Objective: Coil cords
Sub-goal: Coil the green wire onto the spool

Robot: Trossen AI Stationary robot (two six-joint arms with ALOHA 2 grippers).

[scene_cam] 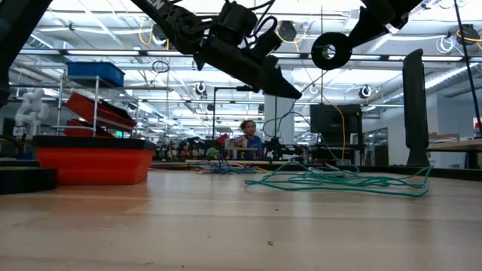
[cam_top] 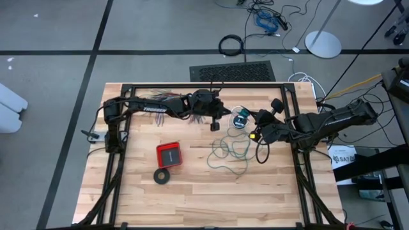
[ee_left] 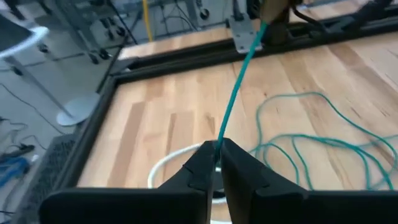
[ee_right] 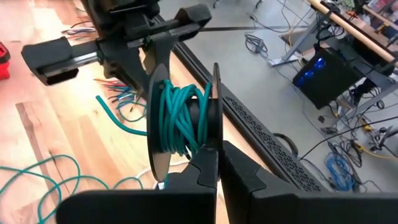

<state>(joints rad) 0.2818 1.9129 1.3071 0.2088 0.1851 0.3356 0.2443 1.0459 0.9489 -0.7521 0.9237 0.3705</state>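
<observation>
Pinching the green wire (ee_left: 239, 81) between nearly closed fingers, the left claw (ee_left: 217, 163) hung above the table (cam_top: 192, 191). Loose loops sprawled mid-table, and the right claw (ee_right: 217, 163), clamped shut, held a wire-wound spool (ee_right: 183, 121).

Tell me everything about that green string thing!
The thin teal-green wire looks like smooth plastic-coated cord. Most of it lies in a loose tangle of loops on the wooden table, near the middle. One stretch runs taut up to the left pincer, which pinches it. Another part is already wound around a black spool, which the right pincer holds by its rim above the table.
</observation>
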